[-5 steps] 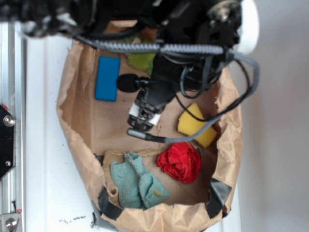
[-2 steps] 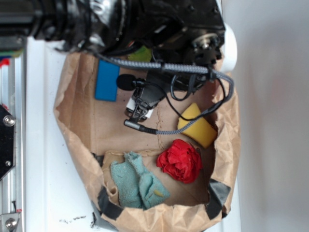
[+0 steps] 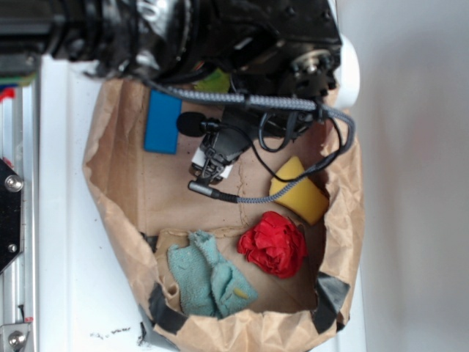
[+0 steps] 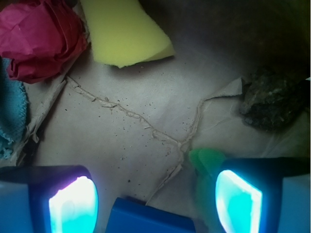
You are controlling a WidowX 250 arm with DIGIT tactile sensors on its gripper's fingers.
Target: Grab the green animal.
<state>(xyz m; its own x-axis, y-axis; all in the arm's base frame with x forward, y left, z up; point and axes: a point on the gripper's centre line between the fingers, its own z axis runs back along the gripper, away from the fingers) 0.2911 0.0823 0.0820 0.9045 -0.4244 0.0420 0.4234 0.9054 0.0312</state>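
Only a lime-green patch of the green animal [image 3: 215,79] shows at the top of the paper-lined bin, mostly covered by my arm. In the wrist view a small bright green bit [image 4: 206,159], seemingly part of it, pokes out beside my right finger [image 4: 239,201]. My gripper [image 3: 211,167] hangs over the bin floor, below and slightly left of that patch. The gripper [image 4: 155,204] is open, its jaws wide apart with nothing held. The top edge of a blue block [image 4: 150,219] lies low between them.
The blue block [image 3: 162,121] lies at the bin's upper left. A yellow sponge [image 3: 299,191] sits right, a red fabric bundle [image 3: 273,246] lower right, a teal cloth [image 3: 209,277] at the bottom. Crumpled brown paper walls [image 3: 110,191] ring the floor. A dark shadowed lump [image 4: 272,99] lies right.
Over the last second the arm swung down and left, covering more of the green patch, and the gripper shifted slightly left. Since 0.4 s ago nothing has moved.
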